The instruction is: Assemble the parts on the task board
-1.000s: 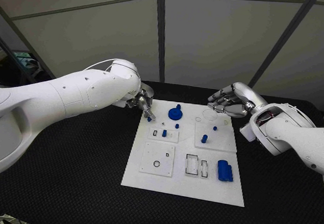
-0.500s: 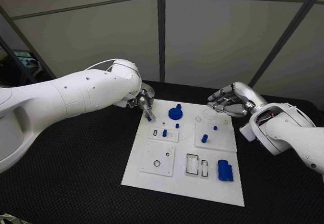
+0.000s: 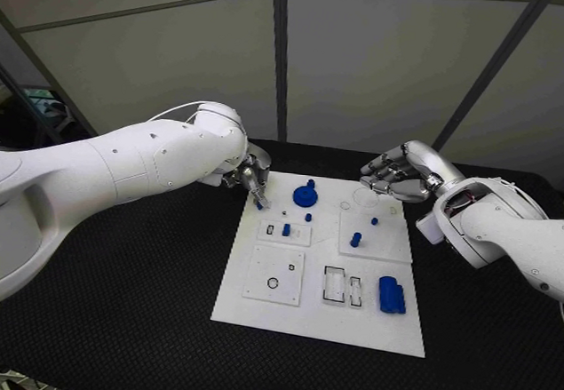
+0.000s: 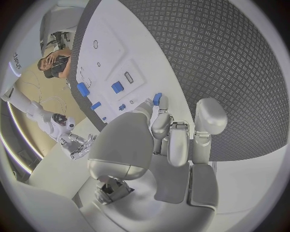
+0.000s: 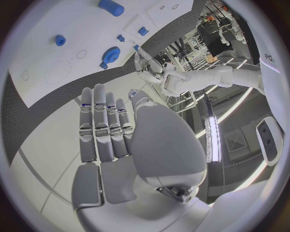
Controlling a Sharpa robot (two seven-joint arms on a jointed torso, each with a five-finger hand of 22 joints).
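Desk (image 3: 121, 310) of black textured mat carries the white task board (image 3: 312, 326), whose nearest stretch has a white plate with round holes and a blue cylinder (image 3: 391, 295) lying beside two rectangular slots, nearer the robot than either hand. Mid-board, short blue pegs (image 3: 355, 240) stand in raised white blocks, probably already seated. Farther on, a blue round knob (image 3: 305, 195) sits between the two hands. The left hand (image 3: 252, 182) hovers at the board's far left corner, pinching a small blue part (image 4: 157, 98) at its fingertips; I judge it is held so for lowering into a socket just beneath. The right hand (image 3: 399, 174) hangs over the far right corner, fingers curled together on nothing, seemingly kept clear while the other works.
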